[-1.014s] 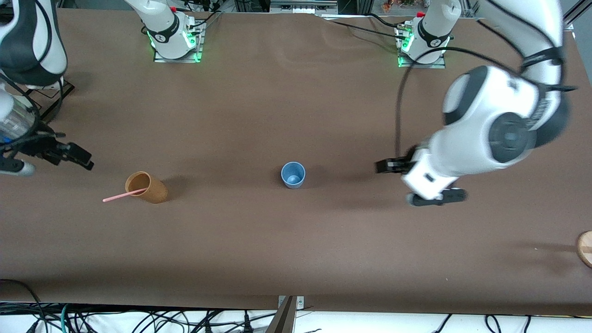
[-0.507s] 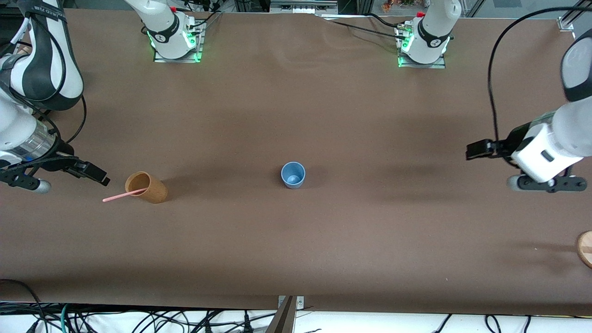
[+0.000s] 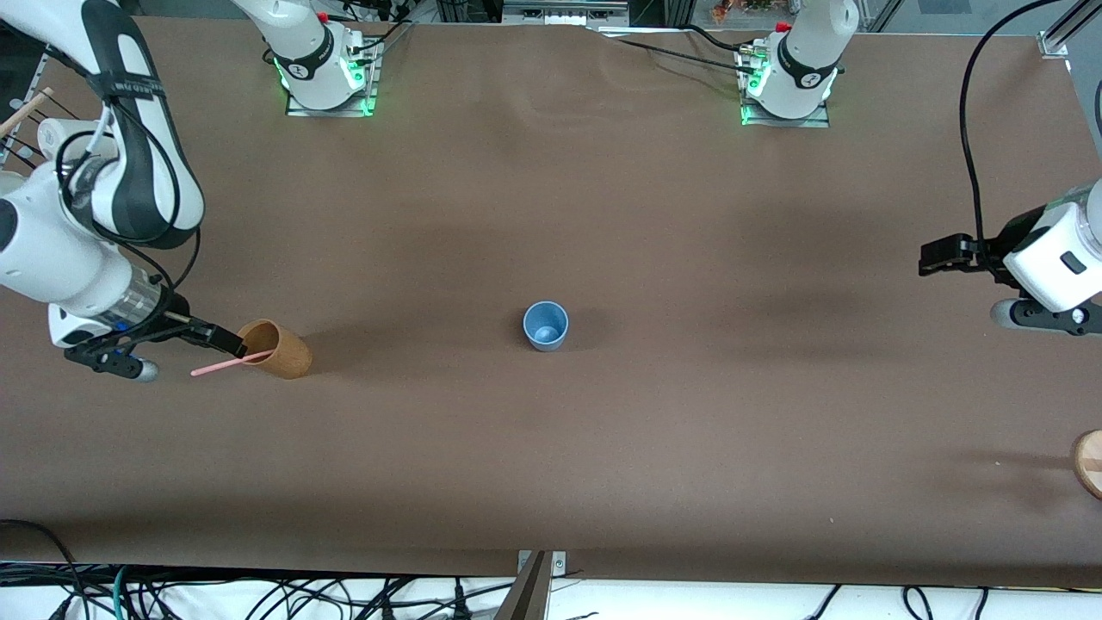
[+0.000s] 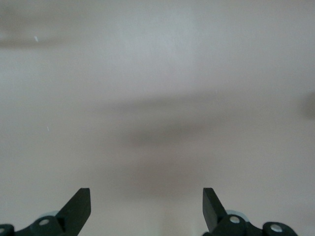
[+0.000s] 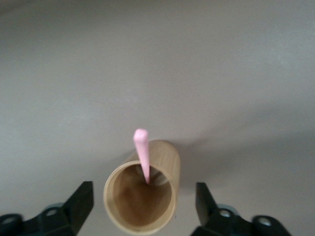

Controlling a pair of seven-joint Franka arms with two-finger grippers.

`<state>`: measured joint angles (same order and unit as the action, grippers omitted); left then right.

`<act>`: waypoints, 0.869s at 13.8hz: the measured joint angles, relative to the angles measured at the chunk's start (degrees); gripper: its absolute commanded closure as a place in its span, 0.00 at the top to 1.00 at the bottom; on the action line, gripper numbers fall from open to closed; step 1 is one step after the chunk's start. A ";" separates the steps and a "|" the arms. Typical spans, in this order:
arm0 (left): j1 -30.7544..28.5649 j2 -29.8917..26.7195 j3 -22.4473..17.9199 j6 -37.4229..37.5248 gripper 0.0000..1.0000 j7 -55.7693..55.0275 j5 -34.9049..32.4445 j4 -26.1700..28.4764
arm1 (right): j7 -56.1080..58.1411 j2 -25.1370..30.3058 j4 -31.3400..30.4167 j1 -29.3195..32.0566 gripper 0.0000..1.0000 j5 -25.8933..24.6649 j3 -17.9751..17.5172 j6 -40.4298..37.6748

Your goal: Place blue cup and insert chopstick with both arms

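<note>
The blue cup (image 3: 546, 325) stands upright and alone at mid table. The pale pink chopstick (image 3: 219, 366) leans out of a tan-brown cup (image 3: 275, 349) toward the right arm's end. My right gripper (image 3: 225, 341) is well above that cup, open. In the right wrist view its fingers (image 5: 81, 202) stand either side of the tan cup (image 5: 142, 211), apart from it, with the chopstick (image 5: 141, 150) rising between them; the right gripper (image 5: 143, 191) holds nothing. My left gripper (image 3: 937, 257) is open and empty over bare table at the left arm's end, and the left wrist view (image 4: 146, 195) shows only table.
A round wooden object (image 3: 1090, 463) lies at the table's edge at the left arm's end, nearer to the front camera. The two arm bases (image 3: 323, 69) (image 3: 788, 77) stand along the table's back. Cables hang below the front edge.
My right gripper has come down toward the tan cup, still above it. My left arm has drawn away from the blue cup toward its own end of the table. The cups and chopstick have not moved.
</note>
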<state>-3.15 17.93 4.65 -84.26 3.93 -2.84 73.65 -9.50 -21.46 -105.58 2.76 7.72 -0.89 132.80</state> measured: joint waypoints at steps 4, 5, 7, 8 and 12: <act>0.20 -8.78 2.67 -5.73 1.00 0.29 0.00 9.91 | -0.26 -2.81 -0.01 0.01 0.45 0.16 0.01 3.70; 0.48 -10.47 3.51 -5.77 1.00 0.29 0.00 11.35 | -0.38 -2.82 0.00 0.01 0.43 0.21 0.01 3.70; 1.01 -12.57 4.15 -5.82 1.00 0.29 0.05 13.51 | -0.45 -2.75 0.15 0.01 0.26 0.26 0.01 3.70; 1.08 -13.39 4.28 -5.86 1.00 0.29 0.20 14.65 | -0.47 -2.75 0.22 0.01 0.15 0.27 0.01 3.70; 1.07 -14.98 4.09 -6.47 1.00 0.19 3.06 17.78 | -0.76 -2.73 0.41 0.01 0.00 0.35 0.01 3.72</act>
<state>-2.08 2.94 8.74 -90.73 4.12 0.22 91.42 -10.26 -24.19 -105.17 2.77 8.06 -0.88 136.52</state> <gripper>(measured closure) 0.000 0.859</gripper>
